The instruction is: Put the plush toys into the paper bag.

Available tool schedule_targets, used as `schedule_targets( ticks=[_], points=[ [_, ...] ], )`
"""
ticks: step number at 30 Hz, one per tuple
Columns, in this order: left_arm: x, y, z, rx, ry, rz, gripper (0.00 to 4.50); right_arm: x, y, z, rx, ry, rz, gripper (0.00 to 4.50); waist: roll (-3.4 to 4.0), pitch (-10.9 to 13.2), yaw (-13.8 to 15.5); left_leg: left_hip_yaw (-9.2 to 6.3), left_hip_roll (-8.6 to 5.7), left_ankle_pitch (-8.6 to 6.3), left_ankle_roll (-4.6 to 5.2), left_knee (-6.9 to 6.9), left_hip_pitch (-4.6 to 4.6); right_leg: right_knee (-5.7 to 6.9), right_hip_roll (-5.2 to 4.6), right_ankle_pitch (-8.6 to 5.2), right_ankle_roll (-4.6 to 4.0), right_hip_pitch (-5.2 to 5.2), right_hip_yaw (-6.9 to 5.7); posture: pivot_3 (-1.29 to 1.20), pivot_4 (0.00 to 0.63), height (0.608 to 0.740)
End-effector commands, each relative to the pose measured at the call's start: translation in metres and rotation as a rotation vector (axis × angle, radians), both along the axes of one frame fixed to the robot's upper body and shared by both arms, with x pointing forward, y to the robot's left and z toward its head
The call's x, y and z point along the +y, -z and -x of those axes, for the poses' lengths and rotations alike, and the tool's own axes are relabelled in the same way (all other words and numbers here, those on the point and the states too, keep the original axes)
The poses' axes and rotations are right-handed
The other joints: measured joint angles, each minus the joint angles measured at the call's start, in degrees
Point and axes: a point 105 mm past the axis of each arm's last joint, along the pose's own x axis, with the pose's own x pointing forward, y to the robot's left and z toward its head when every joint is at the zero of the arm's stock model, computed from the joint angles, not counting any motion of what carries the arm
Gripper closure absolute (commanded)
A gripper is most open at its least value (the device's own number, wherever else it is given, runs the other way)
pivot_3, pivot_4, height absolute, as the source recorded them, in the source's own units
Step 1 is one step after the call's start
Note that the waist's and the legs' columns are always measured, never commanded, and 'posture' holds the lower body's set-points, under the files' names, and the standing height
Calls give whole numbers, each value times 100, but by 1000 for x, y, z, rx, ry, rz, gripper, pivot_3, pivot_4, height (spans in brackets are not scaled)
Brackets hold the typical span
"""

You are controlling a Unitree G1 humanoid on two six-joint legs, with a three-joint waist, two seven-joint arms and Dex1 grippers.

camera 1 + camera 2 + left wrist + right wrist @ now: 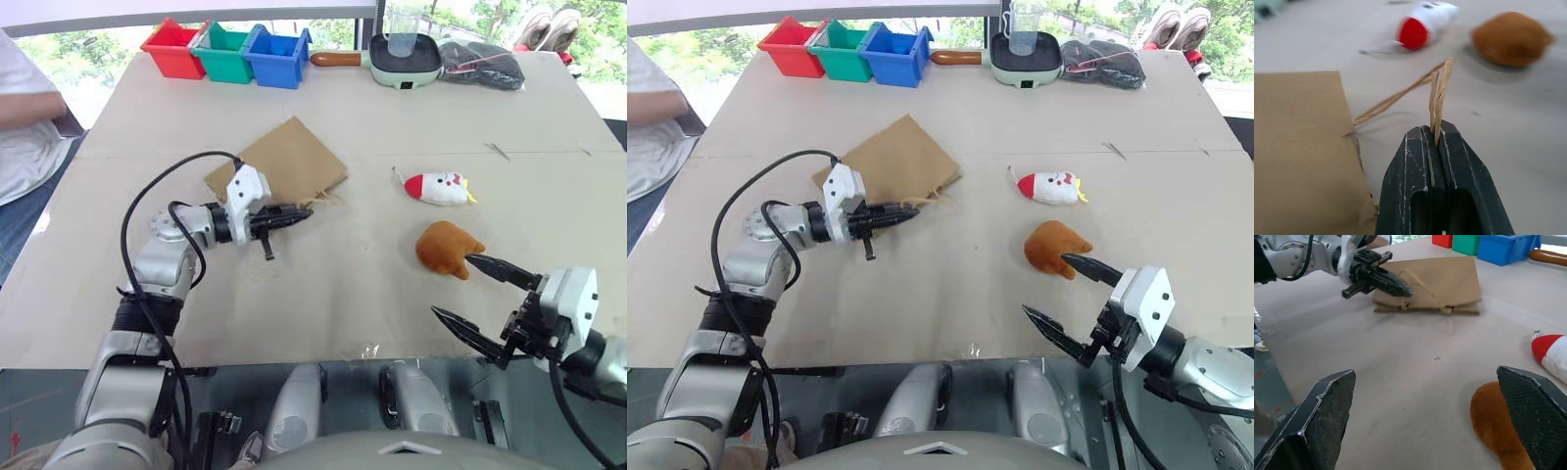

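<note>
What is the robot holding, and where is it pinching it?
The left pincer is shut on a twisted paper handle of the bag, pinching its loop. The right pincer is open and holds nothing.

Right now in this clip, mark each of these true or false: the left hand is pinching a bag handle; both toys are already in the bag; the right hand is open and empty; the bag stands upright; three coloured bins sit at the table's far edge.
1. The left hand is shut on a handle of the paper bag: true.
2. Both toys are in the bag: false. The white chicken and the orange-brown drumstick lie on the table.
3. The right hand is open and empty: true.
4. The bag stands upright: false. It lies flat.
5. Red, green and blue bins sit at the far edge: true.
</note>
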Motion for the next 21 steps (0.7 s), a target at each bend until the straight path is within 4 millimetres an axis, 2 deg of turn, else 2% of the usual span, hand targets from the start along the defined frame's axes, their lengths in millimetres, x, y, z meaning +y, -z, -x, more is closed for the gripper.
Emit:
schedule_targets(
  ticks=[1,2,4,10,21],
  points=[
    [2,-15,-3,-123,-11,-50,3143,3,-5,3,-34,-13,-7,0,0,0,22,0,0,0,0,0,0,0,0,0,0,0,0,0,150,740],
    [3,-13,-4,-145,-15,-77,2597,2,-5,3,-33,-12,-6,0,0,0,24,1,-1,0,0,2,0,-1,-2,0,0,1,1,0,150,740],
    [2,-8,-7,-211,-11,-135,1825,2,-4,2,-34,-10,-4,0,-1,-1,21,4,-3,0,0,2,0,-2,-2,0,1,1,3,0,150,740],
    [0,-7,-6,-243,9,-135,1825,1,-5,3,-37,-3,0,0,-1,-1,14,3,-2,0,0,2,0,-1,-2,0,0,1,3,0,150,740],
    [-7,-19,14,-196,147,-58,1825,1,-5,3,-37,-5,3,0,-1,-1,11,3,-2,0,0,2,0,-1,-2,0,0,1,3,0,150,740]
  ],
)
